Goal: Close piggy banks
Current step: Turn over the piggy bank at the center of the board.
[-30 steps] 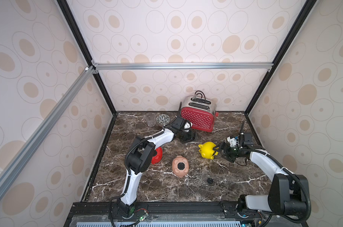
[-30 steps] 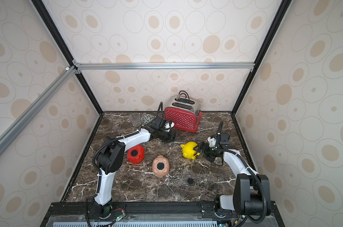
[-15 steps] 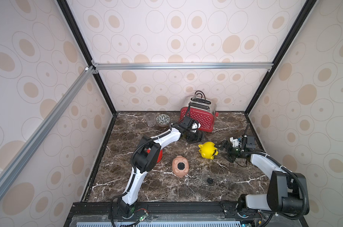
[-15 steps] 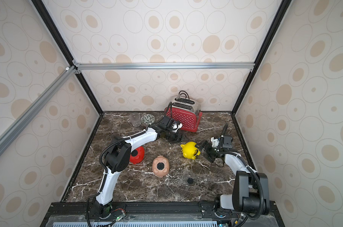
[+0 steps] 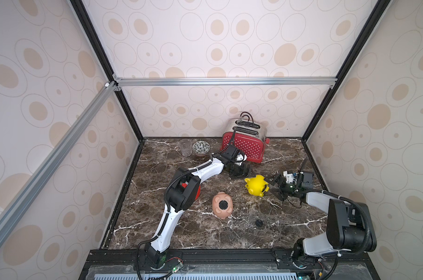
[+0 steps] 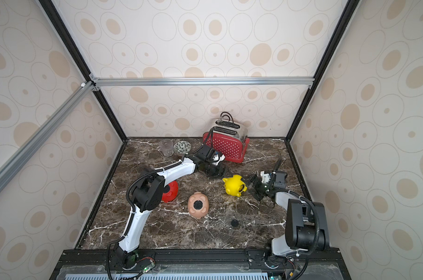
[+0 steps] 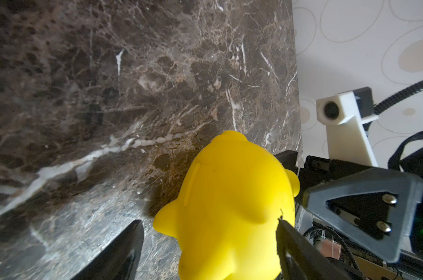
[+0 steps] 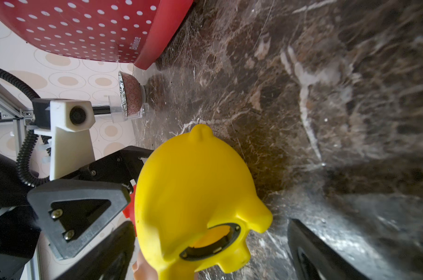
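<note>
Lying on desk (image 5: pixel 205 237): yellow piggy bank (image 5: pixel 255 185), belly hole uncovered
Left jaws: open, either side of it
Right jaws: open, either side of it

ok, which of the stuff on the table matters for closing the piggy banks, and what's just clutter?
Job:
- yellow piggy bank, belly hole open
- pink piggy bank
- red piggy bank, partly hidden
- small black disc, probably a plug

Clutter:
- red toaster
- glass
- patterned bowl

Bright even light, glare, blurred wrist edges
</note>
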`<move>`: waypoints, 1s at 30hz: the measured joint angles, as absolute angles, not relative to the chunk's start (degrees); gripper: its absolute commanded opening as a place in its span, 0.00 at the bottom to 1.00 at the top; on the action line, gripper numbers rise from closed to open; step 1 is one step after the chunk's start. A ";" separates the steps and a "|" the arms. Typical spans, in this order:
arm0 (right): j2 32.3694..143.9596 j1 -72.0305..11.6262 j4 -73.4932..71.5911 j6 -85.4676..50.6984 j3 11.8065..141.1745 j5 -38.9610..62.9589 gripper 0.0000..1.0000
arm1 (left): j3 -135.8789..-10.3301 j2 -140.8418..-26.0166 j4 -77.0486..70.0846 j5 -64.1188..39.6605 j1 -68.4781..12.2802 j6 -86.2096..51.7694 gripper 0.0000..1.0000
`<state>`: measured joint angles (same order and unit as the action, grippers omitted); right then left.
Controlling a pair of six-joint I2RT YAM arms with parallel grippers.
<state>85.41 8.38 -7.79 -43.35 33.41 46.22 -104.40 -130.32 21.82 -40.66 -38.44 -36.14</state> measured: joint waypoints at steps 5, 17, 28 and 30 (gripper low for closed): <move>88.07 8.45 -13.23 -44.77 32.58 47.48 1.00 | -104.44 -130.87 21.76 -41.12 -38.52 -36.12 0.86; 91.72 8.45 -22.92 -48.90 30.92 50.65 1.00 | -104.62 -131.41 21.41 -42.06 -38.52 -36.14 0.84; 92.36 8.45 -24.45 -50.37 30.92 51.70 1.00 | -104.62 -131.70 20.27 -42.37 -38.63 -36.14 0.83; 92.47 8.45 -24.91 -50.74 30.92 51.96 1.00 | -104.62 -131.79 19.99 -42.50 -38.65 -36.14 0.83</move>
